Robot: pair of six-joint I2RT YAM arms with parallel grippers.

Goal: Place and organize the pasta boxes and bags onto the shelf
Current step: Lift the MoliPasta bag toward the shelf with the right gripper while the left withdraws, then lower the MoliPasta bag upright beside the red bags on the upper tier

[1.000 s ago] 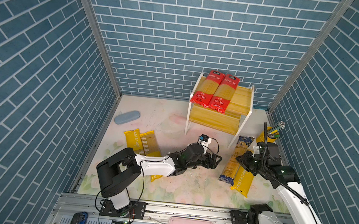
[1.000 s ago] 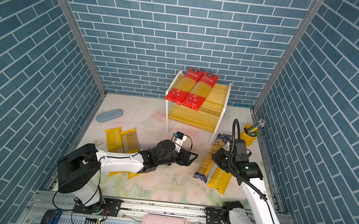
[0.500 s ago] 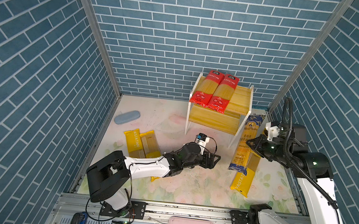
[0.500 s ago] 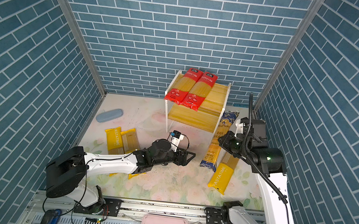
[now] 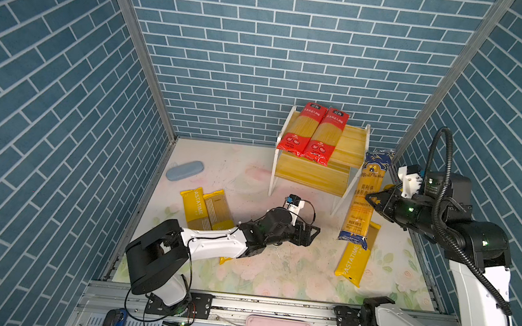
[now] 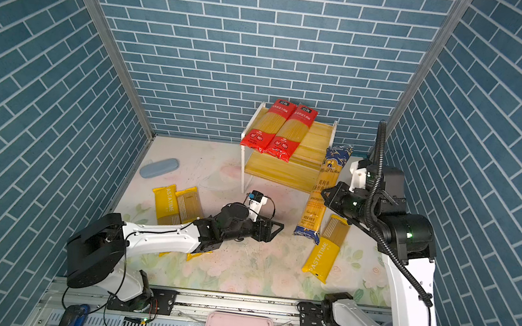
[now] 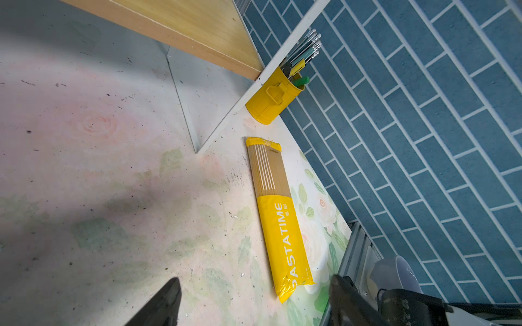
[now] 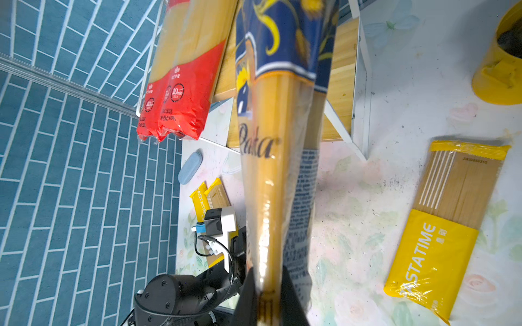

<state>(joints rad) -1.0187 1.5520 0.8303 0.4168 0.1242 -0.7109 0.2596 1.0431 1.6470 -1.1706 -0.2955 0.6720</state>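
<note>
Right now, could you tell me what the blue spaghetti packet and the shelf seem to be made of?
The blue spaghetti packet looks like glossy clear plastic film: glare, creases, pasta seen through. The shelf has matte boards of wood or wood-look laminate, grain lines showing; its white frame, probably painted metal.

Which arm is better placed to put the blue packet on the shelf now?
The right. The right gripper is shut on the blue packet, beside the shelf; the left gripper is open and holds nothing.

Two left yellow packets — middles hidden under the left arm.
</note>
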